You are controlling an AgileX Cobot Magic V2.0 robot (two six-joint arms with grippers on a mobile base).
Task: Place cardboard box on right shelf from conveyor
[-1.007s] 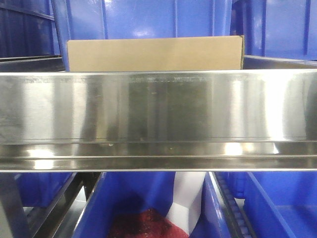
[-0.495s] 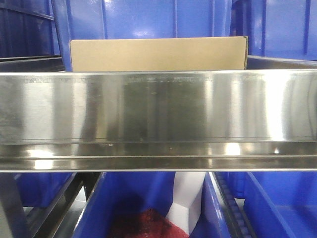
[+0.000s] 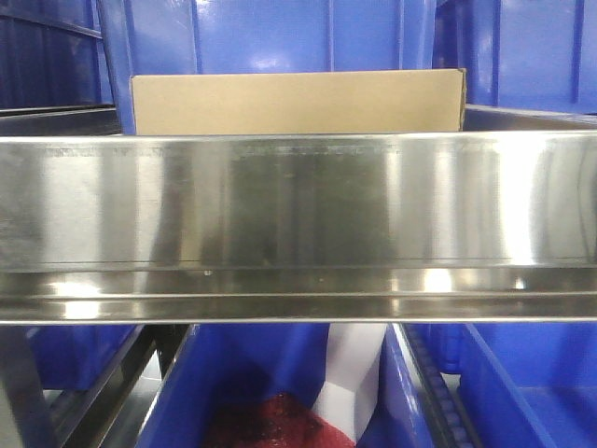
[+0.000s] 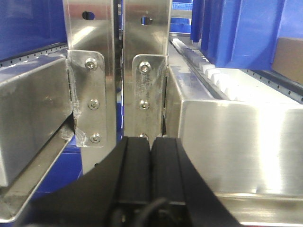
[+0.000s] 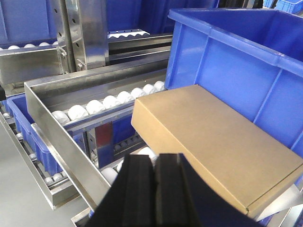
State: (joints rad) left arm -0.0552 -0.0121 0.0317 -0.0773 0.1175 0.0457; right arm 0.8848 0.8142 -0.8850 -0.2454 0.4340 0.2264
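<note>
Cardboard box [image 3: 297, 103] lies flat on the upper tier of the right shelf [image 3: 298, 201], its long side running along behind the broad reflective front rail, so from the front only its upper strip shows above the steel. Directly behind it stands a large blue bin [image 3: 308, 35], and from the right wrist view the box [image 5: 215, 142] sits just beside that bin's [image 5: 246, 71] front wall, though I cannot tell whether the two touch. In that same view the box rests over the white rollers [image 5: 111, 101] of the tier, which run off to the left inside the steel channel. The right gripper [image 5: 154, 182] hangs just short of the box's near edge, its two black fingers pressed together with nothing between them. The left gripper [image 4: 151, 163] is likewise closed on itself, pads meeting along a thin seam, and it faces the bolted steel uprights [image 4: 142, 71] of the rack, with a sliver of tan cardboard [image 4: 289, 59] visible at the far right edge beyond the rail. On the tier below, seen from the front, another blue bin [image 3: 233, 373] holds something red [image 3: 266, 425] and a white object [image 3: 350, 373].
</note>
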